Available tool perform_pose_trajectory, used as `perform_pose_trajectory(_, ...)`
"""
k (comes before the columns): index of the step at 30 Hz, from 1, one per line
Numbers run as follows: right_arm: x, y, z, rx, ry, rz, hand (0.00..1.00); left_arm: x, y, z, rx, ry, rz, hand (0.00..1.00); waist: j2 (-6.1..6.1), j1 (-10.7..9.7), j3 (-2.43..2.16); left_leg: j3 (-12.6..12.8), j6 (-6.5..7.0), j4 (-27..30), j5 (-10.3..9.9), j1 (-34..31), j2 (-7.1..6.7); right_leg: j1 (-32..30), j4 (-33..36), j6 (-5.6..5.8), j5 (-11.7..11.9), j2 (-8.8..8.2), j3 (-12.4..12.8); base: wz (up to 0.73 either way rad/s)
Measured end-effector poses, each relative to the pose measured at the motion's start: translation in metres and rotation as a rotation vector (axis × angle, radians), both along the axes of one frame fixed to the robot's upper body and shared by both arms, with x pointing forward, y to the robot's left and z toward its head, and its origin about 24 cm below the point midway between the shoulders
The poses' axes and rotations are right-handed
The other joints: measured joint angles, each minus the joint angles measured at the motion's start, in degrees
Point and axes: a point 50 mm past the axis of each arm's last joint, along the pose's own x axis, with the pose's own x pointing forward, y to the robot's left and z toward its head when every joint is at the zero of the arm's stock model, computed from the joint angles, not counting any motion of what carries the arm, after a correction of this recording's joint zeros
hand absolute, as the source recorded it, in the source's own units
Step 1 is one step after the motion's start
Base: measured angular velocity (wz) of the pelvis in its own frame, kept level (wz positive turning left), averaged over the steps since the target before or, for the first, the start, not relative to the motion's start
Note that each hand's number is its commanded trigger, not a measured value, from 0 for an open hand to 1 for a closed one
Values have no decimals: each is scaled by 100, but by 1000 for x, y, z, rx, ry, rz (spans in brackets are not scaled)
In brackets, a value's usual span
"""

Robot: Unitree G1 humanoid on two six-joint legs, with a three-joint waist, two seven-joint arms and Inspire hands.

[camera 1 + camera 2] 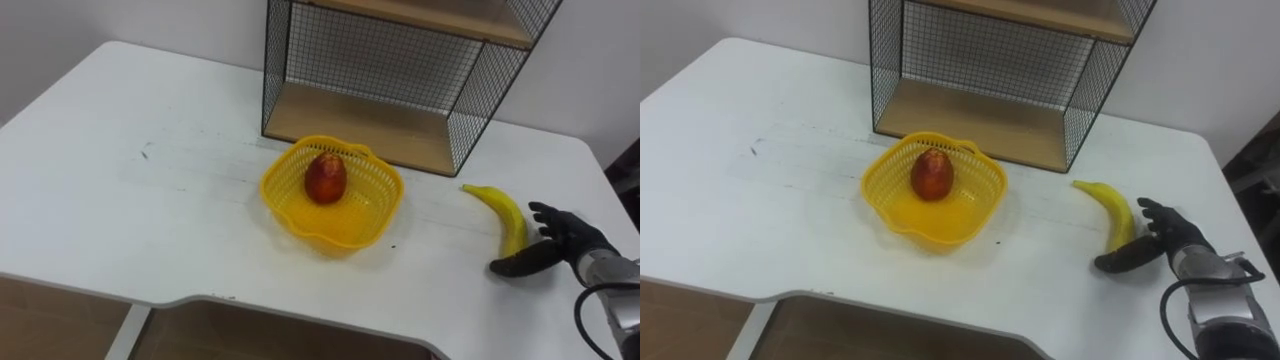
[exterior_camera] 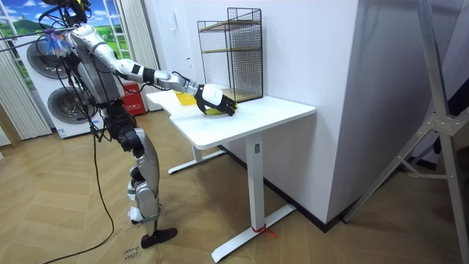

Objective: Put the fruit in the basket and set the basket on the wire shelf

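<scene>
- Roughly a third done, by the look of the layout.
- Counts one red fruit (image 1: 325, 177) as already inside the yellow basket (image 1: 288, 208), resting on its floor.
- Finds the basket on the white table (image 1: 120, 200), just in front of the wire shelf (image 1: 372, 122) and not yet on it.
- Leaves the banana (image 1: 503, 213) out, lying flat on the table well to the right of the basket, near the shelf's right front corner.
- Places the right hand (image 1: 565, 238) just beside the banana's near end, fingers spread wide and thumb stretched towards the tip; touches it or nearly so, without closing round anything.
- Stands, as seen from the room, at the table's edge with that arm stretched out over the top.
- Remains to do, as a judgement: grasp the banana, drop it in beside the red fruit, then lift the loaded basket onto the shelf.
</scene>
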Motion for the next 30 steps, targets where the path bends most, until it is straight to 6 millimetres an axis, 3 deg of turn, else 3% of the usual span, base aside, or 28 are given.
perform_pose_trajectory(22, 1, -5, 2, -35, 44, -32, 0, -6, 1, 0, 3, 47, 17, 0, 12, 83, 0, -65, -2, 59, -1, -68, 0, 10, -8, 2, -3, 4, -55, 1)
perform_pose_trajectory(23, 1, -5, 2, -35, 45, -34, 13, -5, 1, 0, 3, 43, 15, 0, 15, 82, -1, -75, -2, 73, -1, -80, 0, 6, -8, 2, -3, 6, -57, 6)
perform_pose_trajectory(24, 0, -5, 1, -35, 46, -35, 64, -5, 0, 0, 3, 43, 15, 0, 19, 82, -3, -78, -2, 76, -1, -82, 0, 9, -9, 2, -3, 7, -60, 4)
perform_pose_trajectory(25, -1, -6, 0, -33, 52, -39, 92, -5, 0, 0, 2, 45, 16, 0, 23, 82, -4, -86, -3, 77, 0, -76, 0, 24, -13, 2, -3, 6, -67, 3)
perform_pose_trajectory(26, -2, -7, -1, -29, 53, -45, 100, -7, 1, 0, 3, 48, 18, 0, 24, 83, -4, -93, -3, 79, 0, -69, 0, 40, -17, 1, -3, 7, -74, 4)
perform_pose_trajectory(30, -4, -10, -2, -100, 49, -73, 100, -7, 1, 0, 6, 47, 18, 0, 22, 107, 0, -146, -5, 90, -2, -46, -5, 89, -80, -1, -1, 16, -113, 7)
